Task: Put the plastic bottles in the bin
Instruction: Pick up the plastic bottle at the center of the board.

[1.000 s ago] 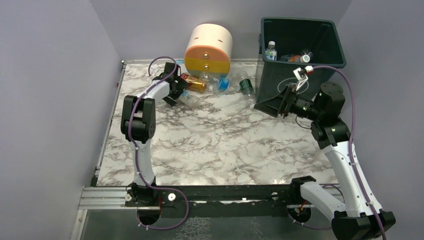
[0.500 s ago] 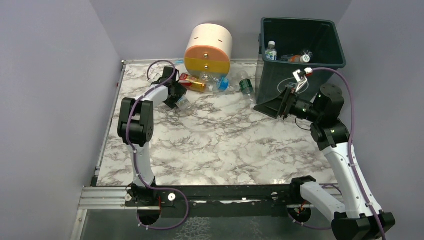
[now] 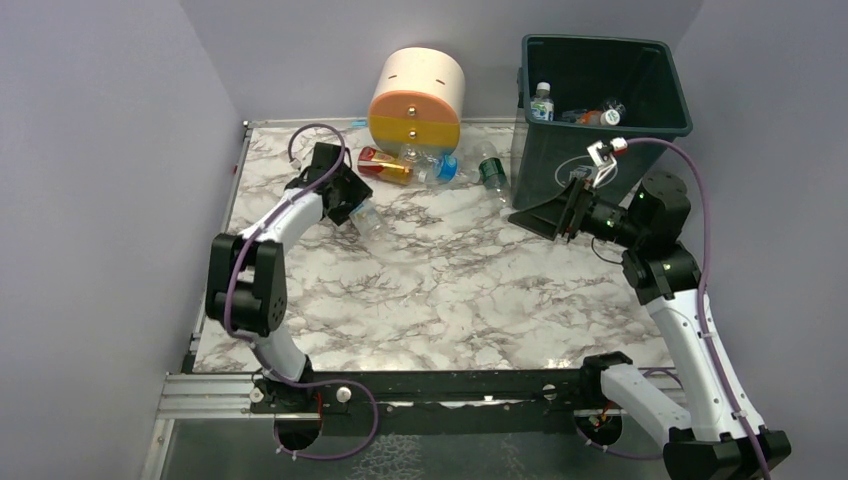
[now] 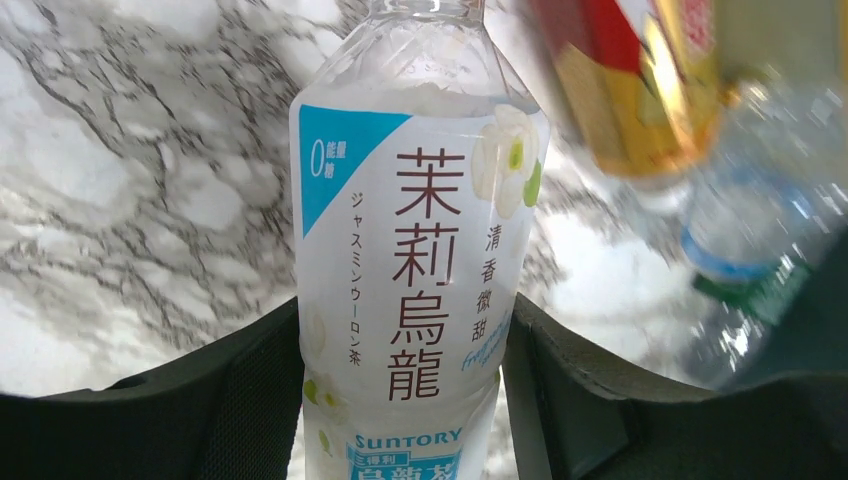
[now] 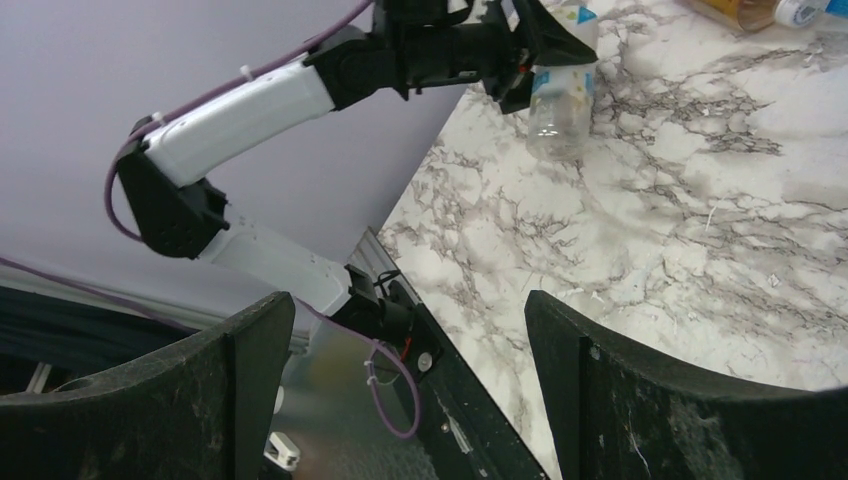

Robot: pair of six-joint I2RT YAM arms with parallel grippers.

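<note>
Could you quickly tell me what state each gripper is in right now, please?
Left gripper: shut on the white-labelled tea bottle.
Right gripper: open, holding nothing.

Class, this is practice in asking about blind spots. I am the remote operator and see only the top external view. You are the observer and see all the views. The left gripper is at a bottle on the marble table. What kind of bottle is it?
Observer: The left wrist view shows a clear bottle with a white and blue Suntory jasmine tea label.
Operator: Is it gripped?
Observer: Yes. The left gripper has both fingers against the bottle's sides.
Operator: And the right gripper?
Observer: In the right wrist view, the right gripper is open and empty.
</note>
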